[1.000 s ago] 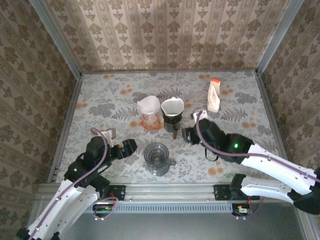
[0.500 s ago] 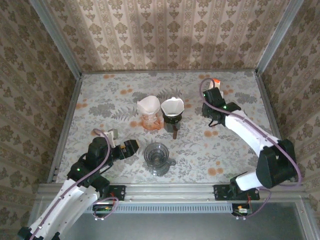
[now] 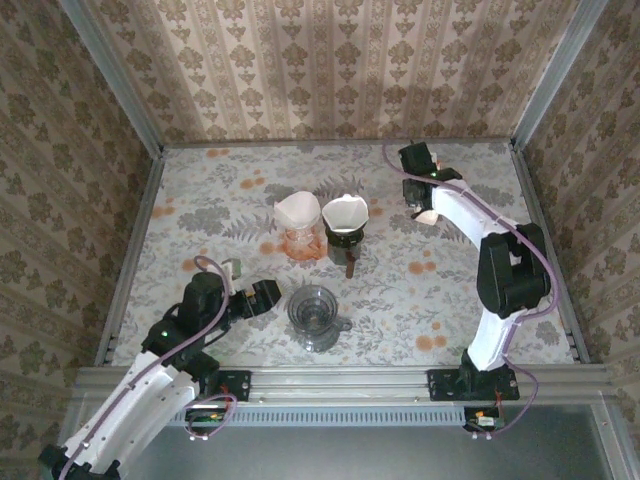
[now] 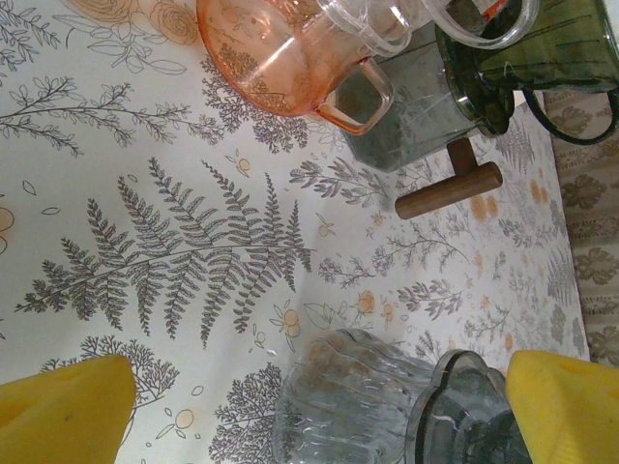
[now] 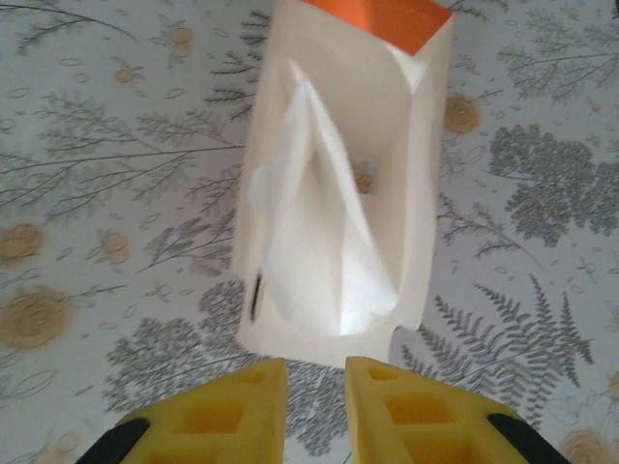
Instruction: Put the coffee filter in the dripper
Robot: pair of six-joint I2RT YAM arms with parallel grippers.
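Three drippers stand mid-counter (image 3: 200, 190). A pink dripper (image 3: 298, 240) and a dark dripper (image 3: 345, 238) sit side by side, each lined with a white paper cone. The glass dripper (image 3: 313, 316), clear and ribbed, sits nearer the arms.

The left pincer (image 4: 314, 411) is spread as wide as it goes and holds nothing. The glass dripper lies just ahead, between its yellow fingers (image 4: 63, 411).

The coffee filter (image 5: 324, 261) lies inside the open white packet (image 5: 426, 164) with the orange end, at the far right of the counter, well apart from the drippers. The right pincer (image 5: 316, 372) points at the packet's near end, just short of it. Its fingers are drawn almost together with a narrow slit between them, gripping nothing.

Bare counter runs between packet and drippers. The back wall (image 3: 330, 70) and the right-hand rail (image 3: 540, 240) stand near the packet.
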